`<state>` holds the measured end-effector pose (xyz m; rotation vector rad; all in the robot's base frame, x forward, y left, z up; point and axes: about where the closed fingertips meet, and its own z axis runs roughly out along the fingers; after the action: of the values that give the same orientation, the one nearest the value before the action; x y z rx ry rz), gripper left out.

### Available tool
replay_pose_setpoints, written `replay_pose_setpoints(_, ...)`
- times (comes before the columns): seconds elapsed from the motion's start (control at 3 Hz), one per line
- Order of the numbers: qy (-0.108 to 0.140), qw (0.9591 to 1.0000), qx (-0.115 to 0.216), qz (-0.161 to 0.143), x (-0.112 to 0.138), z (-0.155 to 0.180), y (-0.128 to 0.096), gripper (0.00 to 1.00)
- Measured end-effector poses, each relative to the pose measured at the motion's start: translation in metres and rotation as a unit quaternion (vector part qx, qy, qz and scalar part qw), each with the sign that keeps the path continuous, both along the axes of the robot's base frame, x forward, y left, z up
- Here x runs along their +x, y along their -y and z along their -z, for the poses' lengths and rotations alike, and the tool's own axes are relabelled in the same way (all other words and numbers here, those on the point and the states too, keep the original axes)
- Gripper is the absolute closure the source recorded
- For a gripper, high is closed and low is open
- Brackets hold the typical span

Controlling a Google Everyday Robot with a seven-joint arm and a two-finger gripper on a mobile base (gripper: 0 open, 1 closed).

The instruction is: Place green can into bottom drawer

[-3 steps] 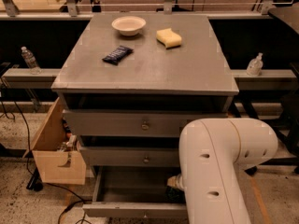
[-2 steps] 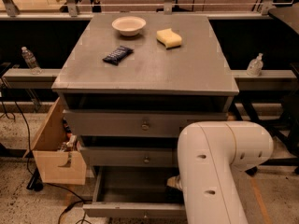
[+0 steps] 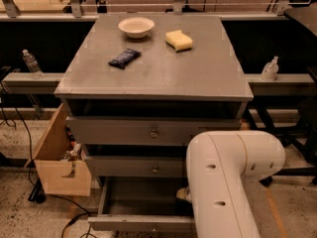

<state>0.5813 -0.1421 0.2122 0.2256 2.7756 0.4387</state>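
A grey table stands on a speckled floor. A cardboard box sits by its left side. Grey rails run behind, with dark space past them. Black wires lie on the floor. The end effector is low in the bottom drawer, mostly hidden.

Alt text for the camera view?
White robot arm reaches into the open bottom drawer of a grey cabinet; its gripper is mostly hidden behind the arm. On top sit a bowl, a sponge and a dark wrapper.

arm bent, foreground right | gripper low, mostly hidden behind it
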Motion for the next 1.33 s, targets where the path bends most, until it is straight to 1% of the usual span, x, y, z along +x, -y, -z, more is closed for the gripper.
replay_pose_setpoints(0.67, -0.001, 1.0, 0.0, -0.002, -0.0006, 0.0014, -0.0023, 0.35)
replay_pose_setpoints(1.0, -0.001, 1.0, 0.001, -0.004, -0.0011, 0.0024, -0.0038, 0.04)
replay_pose_setpoints(1.33, -0.002, 1.0, 0.001, -0.004, -0.0013, 0.0029, -0.0045, 0.0)
